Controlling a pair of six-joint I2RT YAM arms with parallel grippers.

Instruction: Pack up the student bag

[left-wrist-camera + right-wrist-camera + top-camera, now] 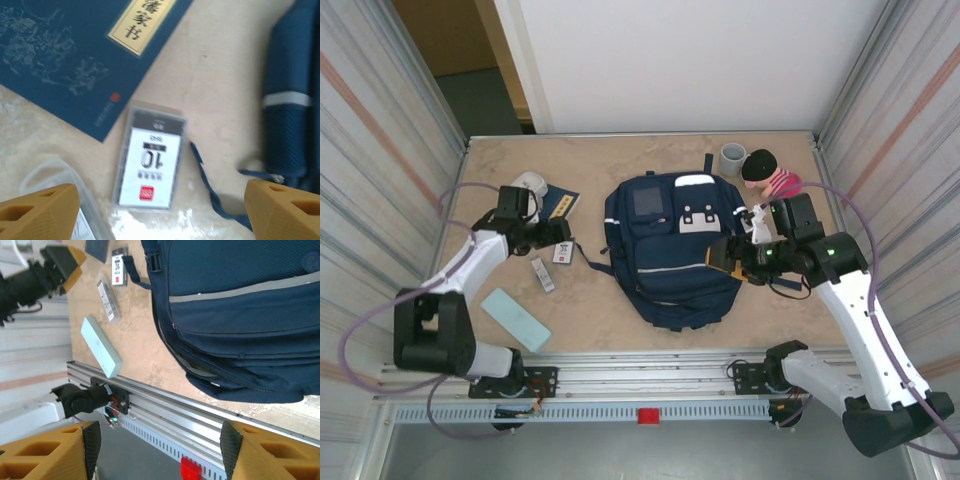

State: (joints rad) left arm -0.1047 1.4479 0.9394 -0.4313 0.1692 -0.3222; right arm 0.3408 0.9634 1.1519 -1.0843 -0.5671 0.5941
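Observation:
The student bag [675, 250], a navy backpack with a white patch and grey panel, lies flat in the middle of the table. Its side and thin pale stripe show in the left wrist view [290, 100] and its lower part in the right wrist view [240, 305]. My left gripper [560, 232] hovers open over a white card in a clear sleeve [150, 167], its fingers [45, 210] wide apart and holding nothing. My right gripper [722, 255] is at the bag's right edge, open and holding nothing, with its fingertips [82, 450] spread high above the table.
A blue book [560, 205] lies left of the bag, with a white object [528, 183] behind it. A clear case [542, 274] and a pale green box [516, 318] sit nearer the front rail [650, 372]. A grey cup [732, 157] and a doll [770, 172] stand at the back right.

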